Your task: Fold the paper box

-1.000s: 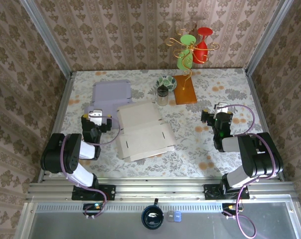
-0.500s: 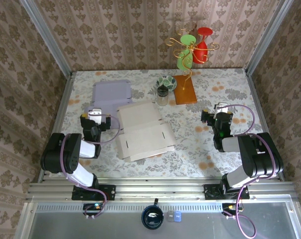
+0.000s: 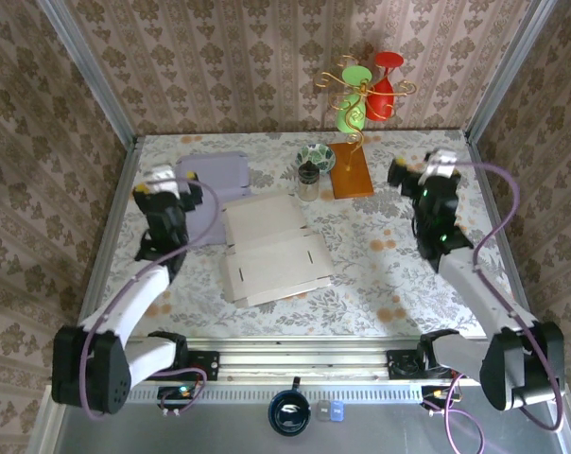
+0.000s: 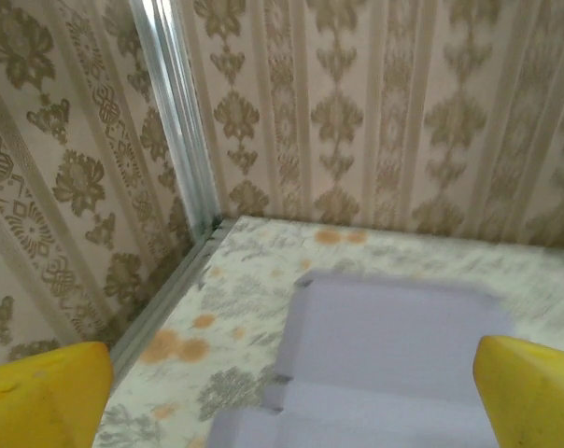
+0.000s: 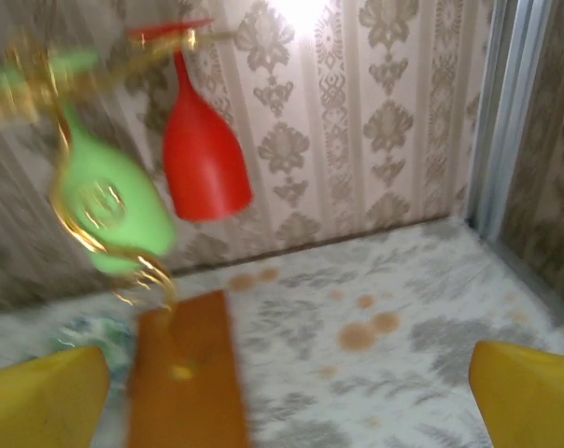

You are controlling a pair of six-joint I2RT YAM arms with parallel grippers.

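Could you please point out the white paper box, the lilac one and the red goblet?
Flat white paper box (image 3: 267, 248): top external view, centre panel.
Flat lilac paper box (image 4: 385, 327): left wrist view, upper panel.
Hanging red goblet (image 5: 203, 159): right wrist view, bowl.

The table (image 3: 380, 274) has a flowered cover. In the middle lies a flat beige paper box (image 3: 271, 251), unfolded. A flat purple box sheet (image 3: 215, 180) lies just beside it, at the far left. Toward the back stand a small jar (image 3: 308, 182), a patterned bowl (image 3: 317, 156) and a wooden board (image 3: 352, 172).
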